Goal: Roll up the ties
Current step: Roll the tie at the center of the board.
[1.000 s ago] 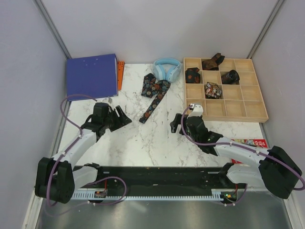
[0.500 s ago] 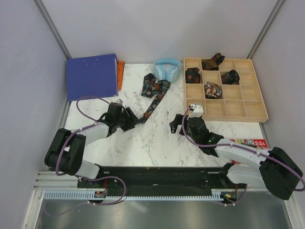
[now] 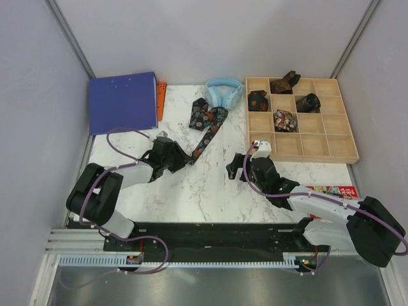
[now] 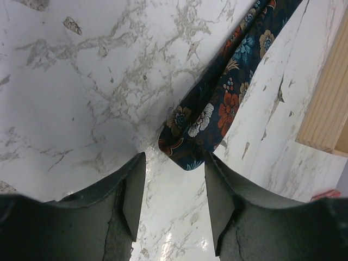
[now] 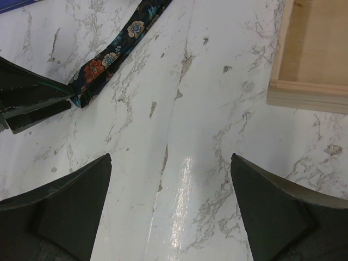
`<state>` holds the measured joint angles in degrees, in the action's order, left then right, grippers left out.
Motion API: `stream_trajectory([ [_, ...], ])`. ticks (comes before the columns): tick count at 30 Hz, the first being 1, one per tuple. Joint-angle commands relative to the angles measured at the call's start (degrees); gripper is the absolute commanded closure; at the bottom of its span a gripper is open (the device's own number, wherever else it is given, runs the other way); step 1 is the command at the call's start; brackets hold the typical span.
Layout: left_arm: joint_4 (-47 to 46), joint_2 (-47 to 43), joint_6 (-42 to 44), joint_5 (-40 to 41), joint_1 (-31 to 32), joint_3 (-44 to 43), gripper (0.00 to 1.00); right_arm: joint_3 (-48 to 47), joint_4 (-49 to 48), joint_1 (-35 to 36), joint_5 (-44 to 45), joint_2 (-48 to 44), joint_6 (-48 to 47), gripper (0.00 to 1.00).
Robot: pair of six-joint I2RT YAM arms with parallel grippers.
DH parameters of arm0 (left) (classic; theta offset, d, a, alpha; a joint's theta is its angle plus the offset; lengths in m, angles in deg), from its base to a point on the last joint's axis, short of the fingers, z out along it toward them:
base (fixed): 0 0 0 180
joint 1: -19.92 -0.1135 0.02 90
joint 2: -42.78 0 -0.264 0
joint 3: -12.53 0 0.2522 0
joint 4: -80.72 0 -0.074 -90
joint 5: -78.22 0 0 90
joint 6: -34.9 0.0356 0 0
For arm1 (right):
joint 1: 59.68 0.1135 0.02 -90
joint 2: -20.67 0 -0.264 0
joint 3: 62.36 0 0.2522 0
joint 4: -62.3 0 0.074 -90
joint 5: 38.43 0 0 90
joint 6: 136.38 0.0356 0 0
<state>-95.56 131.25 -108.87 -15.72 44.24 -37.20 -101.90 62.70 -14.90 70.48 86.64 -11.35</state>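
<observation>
A long dark floral tie (image 3: pixel 207 124) lies unrolled on the marble, running from the headphones down to its narrow end. My left gripper (image 3: pixel 182 156) sits at that narrow end. In the left wrist view the tie's tip (image 4: pixel 187 155) lies just between the fingertips (image 4: pixel 133 190), with the jaws apart and not pressing it. The right wrist view shows the same tie (image 5: pixel 111 60) and the left fingers (image 5: pixel 32 103). My right gripper (image 3: pixel 242 159) stands wide open over bare marble, holding nothing (image 5: pixel 171 163). Several rolled ties (image 3: pixel 285 120) sit in compartments of the wooden box.
The wooden compartment box (image 3: pixel 299 145) fills the back right, its corner close to my right gripper (image 5: pixel 310 60). Light-blue headphones (image 3: pixel 224 93) rest at the tie's wide end. A blue binder (image 3: pixel 123 101) lies at the back left. A red printed sheet (image 3: pixel 335 190) sits under the right arm.
My left arm has swung right and forward to the tie's narrow end, and its jaws have narrowed. The right arm has not moved.
</observation>
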Motion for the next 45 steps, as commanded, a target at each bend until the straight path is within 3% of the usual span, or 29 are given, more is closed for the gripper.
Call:
stream_trajectory([
  [1,-0.43,-1.19,-3.52,7.62,1.35,-1.65,0.47,0.29,-2.81,-0.04,-0.64,-1.20,-0.92,0.02],
  [13,2.22,3.55,-6.87,10.54,3.46,-5.08,0.57,0.47,-3.07,-0.30,-0.99,-1.11,-0.92,0.02],
  [24,3.36,3.91,-6.43,9.13,4.51,-5.17,0.88,0.38,-3.16,-0.48,-1.25,-0.85,-0.84,0.02],
  [34,9.69,-5.66,2.18,9.05,8.46,-4.29,0.87,0.29,-2.98,-0.56,-1.08,-1.11,-0.57,0.02],
  [40,14.96,-15.77,8.42,9.22,11.63,0.10,0.80,-2.25,-0.18,-0.65,-1.86,-0.06,-0.05,0.02],
  [44,19.35,-21.22,8.69,9.22,13.30,2.39,0.81,-5.59,4.05,-0.56,-6.58,3.79,8.98,0.02],
  [45,21.10,-22.53,8.60,9.39,13.56,3.00,0.82,-5.77,3.61,-0.56,-8.18,4.68,15.36,0.03],
])
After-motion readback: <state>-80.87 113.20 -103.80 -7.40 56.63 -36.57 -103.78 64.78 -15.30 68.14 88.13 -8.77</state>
